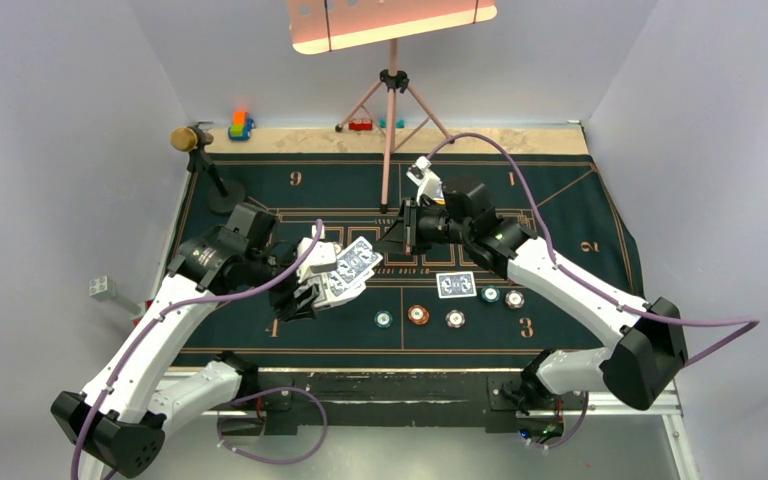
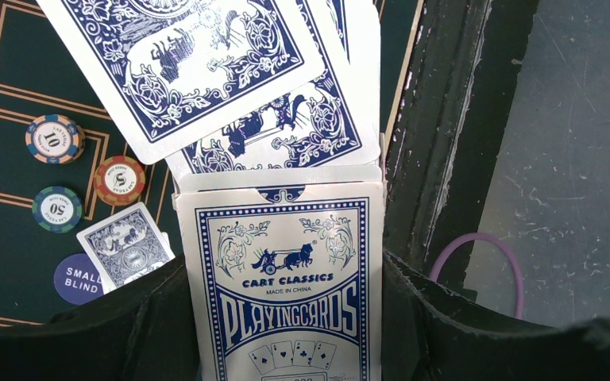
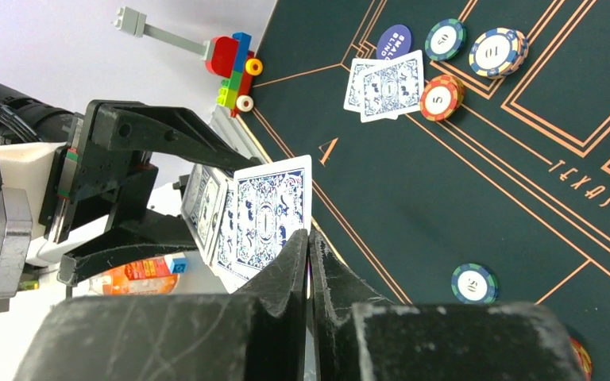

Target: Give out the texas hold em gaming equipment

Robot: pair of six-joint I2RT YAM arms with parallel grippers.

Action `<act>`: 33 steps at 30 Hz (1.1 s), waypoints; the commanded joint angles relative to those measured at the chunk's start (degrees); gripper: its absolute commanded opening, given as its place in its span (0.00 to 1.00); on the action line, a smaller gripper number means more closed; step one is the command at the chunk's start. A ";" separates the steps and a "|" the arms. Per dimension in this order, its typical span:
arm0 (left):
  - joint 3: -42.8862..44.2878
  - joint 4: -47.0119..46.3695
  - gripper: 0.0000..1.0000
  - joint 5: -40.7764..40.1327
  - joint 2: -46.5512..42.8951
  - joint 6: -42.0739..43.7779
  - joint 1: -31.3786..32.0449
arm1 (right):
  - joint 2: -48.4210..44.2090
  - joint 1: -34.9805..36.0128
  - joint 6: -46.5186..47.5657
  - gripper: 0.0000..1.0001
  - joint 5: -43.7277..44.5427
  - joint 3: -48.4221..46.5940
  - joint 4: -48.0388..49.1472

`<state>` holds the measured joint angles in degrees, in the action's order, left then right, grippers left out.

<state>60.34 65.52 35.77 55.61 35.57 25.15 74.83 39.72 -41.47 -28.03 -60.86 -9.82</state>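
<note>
Left wrist view: my left gripper [image 2: 282,268] clamps the card box [image 2: 286,317], long axis running away from the camera, cards [image 2: 206,71] fanning from its top; it reads CART CLASSICS, MADE IN CHINA, PLAYINGCARDS; right gripper [image 3: 310,242] jaws, seen only in the other views, pressed together at one fanned card [image 3: 270,210], grip uncertain; chips [image 2: 54,138] marked 10 and 50 lie on the mat [image 2: 0,79], near its edge.

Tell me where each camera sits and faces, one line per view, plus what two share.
Top external: above and behind the arm bases, looking down on the green mat; left arm and right arm show.
Left wrist: on the left arm, looking along the left gripper at its card box; dark fingers frame it.
Right wrist: on the right arm, facing the left gripper; the right gripper pinches a fanned card.
Shared: both wrist views show the small blind button.
</note>
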 commanded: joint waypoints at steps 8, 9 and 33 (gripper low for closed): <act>1.90 -0.14 0.00 2.21 -0.88 0.10 -0.15 | -1.20 -1.01 -1.22 0.00 -1.54 -2.34 1.70; 1.89 -0.16 0.00 2.18 -0.93 0.11 -0.17 | -1.66 -1.61 -2.26 0.00 -2.42 -1.68 3.01; 1.81 -0.38 0.00 2.35 -0.95 0.29 -0.14 | -2.35 -6.74 -11.42 0.00 -11.23 7.59 12.12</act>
<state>60.34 65.69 35.79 55.33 35.57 25.15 72.84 33.23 -54.30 -39.72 -53.98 3.42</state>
